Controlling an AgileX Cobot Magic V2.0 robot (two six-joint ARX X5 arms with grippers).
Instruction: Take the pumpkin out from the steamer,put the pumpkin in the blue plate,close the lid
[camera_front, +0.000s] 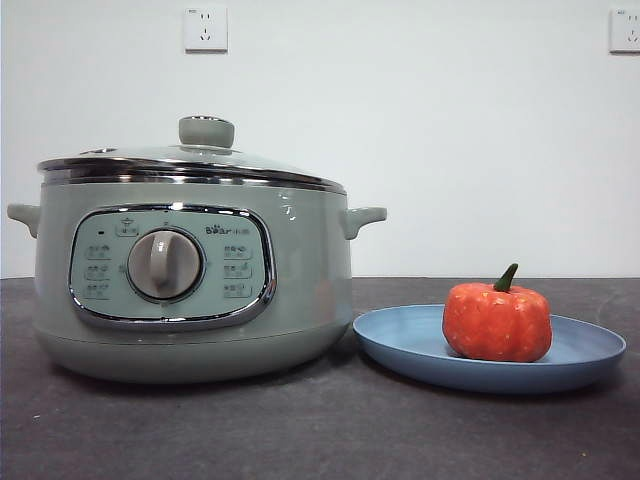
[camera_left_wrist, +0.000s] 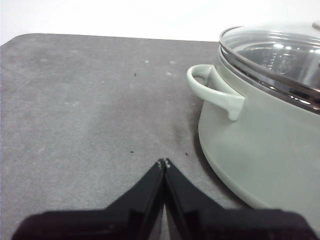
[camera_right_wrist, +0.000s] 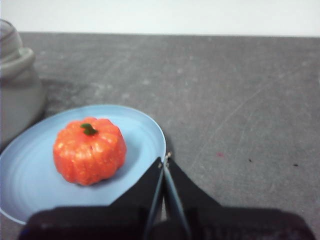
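A: Where is the pumpkin (camera_front: 497, 321) sitting?

B: Upright in the blue plate (camera_front: 400, 340), beside the steamer (camera_front: 300, 290); the lid (camera_front: 190, 160) is resting level on the pot.

A: And the tools?

B: Left tool (camera_left_wrist: 164, 162) and right tool (camera_right_wrist: 165, 159) are both clenched on nothing, hovering above the tabletop (camera_front: 320, 430). I'd judge only a seating check is remaining.

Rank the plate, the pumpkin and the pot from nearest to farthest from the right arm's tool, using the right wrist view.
1. Plate: its rim lies just beside the shut tool.
2. Pumpkin: sits on the plate, past that near rim.
3. Pot: beyond the plate's far side, at the picture's edge.
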